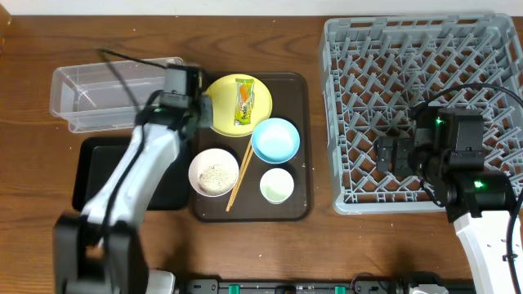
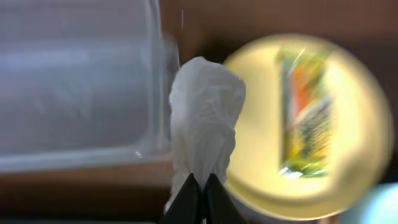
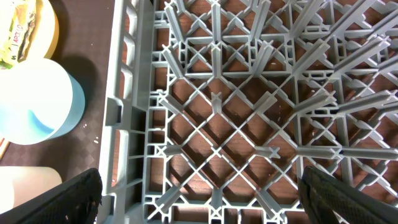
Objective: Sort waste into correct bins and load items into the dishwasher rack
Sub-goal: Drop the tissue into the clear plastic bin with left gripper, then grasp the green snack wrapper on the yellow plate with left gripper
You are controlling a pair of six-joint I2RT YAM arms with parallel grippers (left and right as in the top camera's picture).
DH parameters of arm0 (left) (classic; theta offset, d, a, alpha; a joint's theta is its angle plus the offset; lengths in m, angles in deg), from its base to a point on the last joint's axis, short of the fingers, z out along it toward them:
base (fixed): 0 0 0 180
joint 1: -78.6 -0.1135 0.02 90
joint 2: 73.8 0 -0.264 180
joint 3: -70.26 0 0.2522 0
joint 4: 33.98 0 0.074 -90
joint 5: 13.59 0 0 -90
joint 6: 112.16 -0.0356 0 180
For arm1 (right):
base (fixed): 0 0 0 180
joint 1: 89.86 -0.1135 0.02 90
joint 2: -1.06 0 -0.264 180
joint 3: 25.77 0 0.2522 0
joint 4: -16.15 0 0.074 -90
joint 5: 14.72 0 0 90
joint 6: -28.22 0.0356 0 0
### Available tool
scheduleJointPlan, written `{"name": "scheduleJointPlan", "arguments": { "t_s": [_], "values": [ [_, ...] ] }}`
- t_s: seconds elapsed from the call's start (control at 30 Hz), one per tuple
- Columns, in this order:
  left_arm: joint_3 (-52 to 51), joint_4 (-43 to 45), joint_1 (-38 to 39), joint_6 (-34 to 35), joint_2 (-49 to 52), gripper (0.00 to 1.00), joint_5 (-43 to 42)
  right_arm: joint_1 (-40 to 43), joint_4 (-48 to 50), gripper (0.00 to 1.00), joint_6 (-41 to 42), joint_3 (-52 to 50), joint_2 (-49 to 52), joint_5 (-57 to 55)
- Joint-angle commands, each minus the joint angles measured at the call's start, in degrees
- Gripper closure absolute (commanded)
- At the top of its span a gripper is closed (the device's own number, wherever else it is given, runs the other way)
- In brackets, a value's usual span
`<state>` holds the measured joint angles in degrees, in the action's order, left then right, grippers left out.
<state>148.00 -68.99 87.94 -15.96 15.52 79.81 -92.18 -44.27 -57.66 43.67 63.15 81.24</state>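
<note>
Tissue (image 2: 205, 118), white and crumpled, is pinched at its lower end by the left pincer (image 2: 200, 186), whose dark fingertips press together on it. In the left wrist view it hangs between the end wall of the clear tub (image 2: 74, 93) at left and the yellow plate (image 2: 249, 180) at right; the picture is blurred.

In the overhead view that pincer sits in the upper middle-left of the frame, at the gap between the tub's right end and the plate's left rim. The snack wrapper (image 1: 243, 100) lies on the plate, which sits on the brown tray (image 1: 298, 106) with the blue bowl (image 1: 275, 139), the white bowl (image 1: 196, 163) holding rice (image 1: 215, 175), the pale cup (image 1: 276, 185) and the chopsticks (image 1: 239, 175) lying between the bowls. A black tray (image 1: 86, 175) lies at lower left of the wooden surface (image 1: 33, 245), below the tub.

The right pincer (image 3: 199, 186) is spread wide and holds nothing, hovering over the lattice floor of the grey rack (image 1: 351, 82), near its left wall, at the right of the frame.
</note>
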Motion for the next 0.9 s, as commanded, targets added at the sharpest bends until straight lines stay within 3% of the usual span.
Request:
{"name": "scheduleJointPlan", "arguments": {
  "t_s": [0.0, 0.2, 0.43, 0.5, 0.53, 0.57, 0.7, 0.87],
  "values": [
    [0.13, 1.51, -0.74, 0.28, -4.96, 0.94, -0.31, -0.31, 0.22, 0.01, 0.52, 1.22, -0.35, -0.13],
    [0.11, 6.49, -5.35, 0.35, -6.12, 0.93, 3.23, -0.33, 0.31, 0.01, 0.52, 1.22, -0.35, -0.11],
    [0.11, 8.87, -11.50, 0.31, -0.31, 0.92, 3.32, -0.33, 0.31, 0.01, 0.55, 1.22, -0.35, -0.11],
    [0.11, 9.18, -11.98, 0.26, 0.96, 0.83, 3.30, -0.33, 0.31, 0.01, 0.55, 1.22, -0.35, -0.11],
    [0.11, 9.51, -12.07, -0.22, 1.16, 0.60, 3.30, -0.33, 0.31, 0.01, 0.55, 1.22, -0.35, -0.11],
    [0.11, 9.90, -12.07, -0.59, 1.14, 0.55, 3.32, -0.33, 0.31, 0.01, 0.52, 1.22, -0.35, -0.11],
    [0.68, 10.23, -11.63, -0.57, -0.09, 0.51, 1.42, -0.33, 0.17, 0.01, 0.52, 1.22, -0.35, -0.11],
    [0.68, 8.96, -8.31, -0.57, -2.23, 0.51, -8.70, -0.33, 0.09, 0.01, 0.55, 1.22, -0.35, -0.11]
  ]
}}
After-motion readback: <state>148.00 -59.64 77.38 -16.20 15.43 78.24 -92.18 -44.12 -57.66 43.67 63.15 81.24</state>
